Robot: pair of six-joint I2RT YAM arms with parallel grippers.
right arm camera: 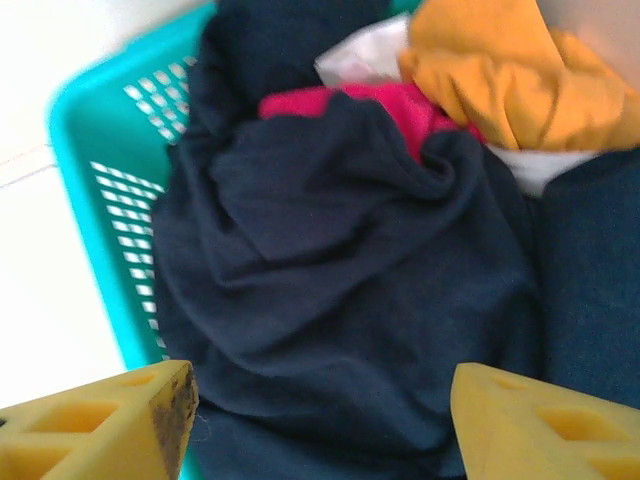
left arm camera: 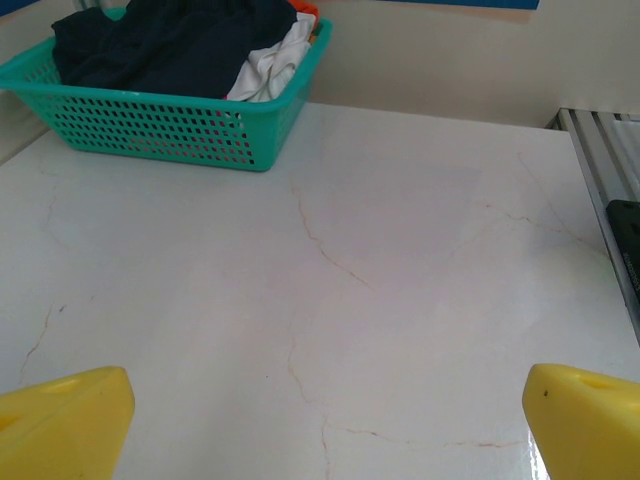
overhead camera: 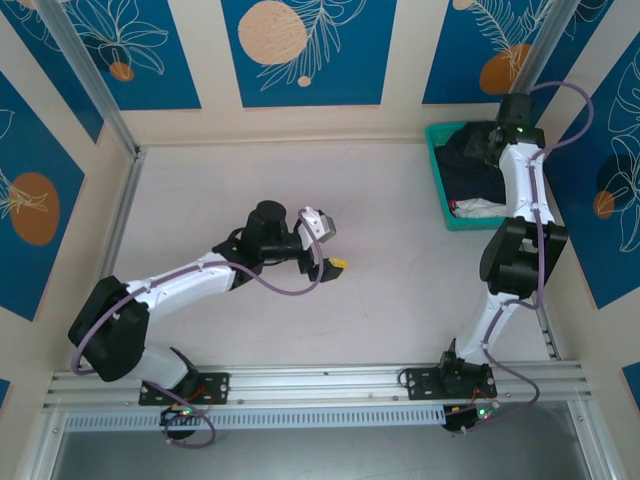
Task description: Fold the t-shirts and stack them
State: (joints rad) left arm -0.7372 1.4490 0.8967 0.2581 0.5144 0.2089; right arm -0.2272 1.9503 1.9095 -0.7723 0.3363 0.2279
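Barely begun: the shirts (overhead camera: 468,160) lie crumpled in the basket (overhead camera: 439,195), upper right (none folded). The right end effector (right arm camera: 320,425) gapes empty above them; the left end effector (left arm camera: 325,430) hangs wide open, empty.

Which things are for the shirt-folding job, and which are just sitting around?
For the job: navy t-shirt, pink t-shirt, orange-yellow t-shirt, white t-shirt.

Just sitting around: teal basket holding them, white table, blue patterned wall panels.
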